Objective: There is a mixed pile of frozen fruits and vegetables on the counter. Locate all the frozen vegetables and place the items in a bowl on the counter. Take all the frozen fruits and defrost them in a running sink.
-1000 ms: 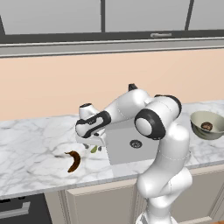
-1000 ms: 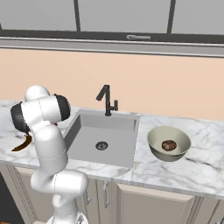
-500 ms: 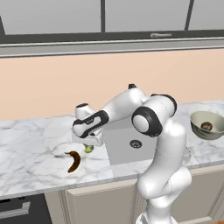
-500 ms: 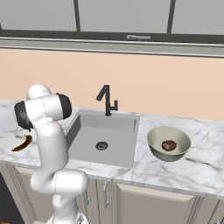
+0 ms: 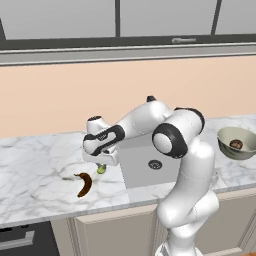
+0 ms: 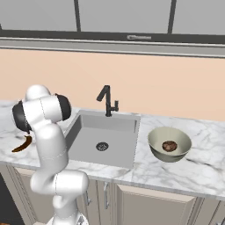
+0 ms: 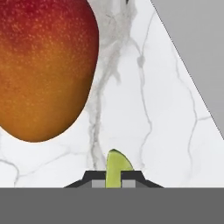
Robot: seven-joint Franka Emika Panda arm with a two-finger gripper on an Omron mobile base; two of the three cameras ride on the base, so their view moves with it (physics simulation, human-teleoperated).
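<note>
On the marble bench [image 5: 40, 170], just left of the sink [image 5: 150, 162], the pincer [image 5: 101, 167] is pressed together on a small pale green wedge, which shows between its tips in the hand view, just above the white surface. Beside it in that view lies a large orange-red fruit [image 7: 41, 65], near but apart from the green piece. A curved brown-orange piece [image 5: 83, 184] rests on the bench a little to the left of the pincer. Well to the right of the sink stands the grey-olive bowl [image 6: 154, 147], with a brown ball [image 6: 169, 146] inside it.
</note>
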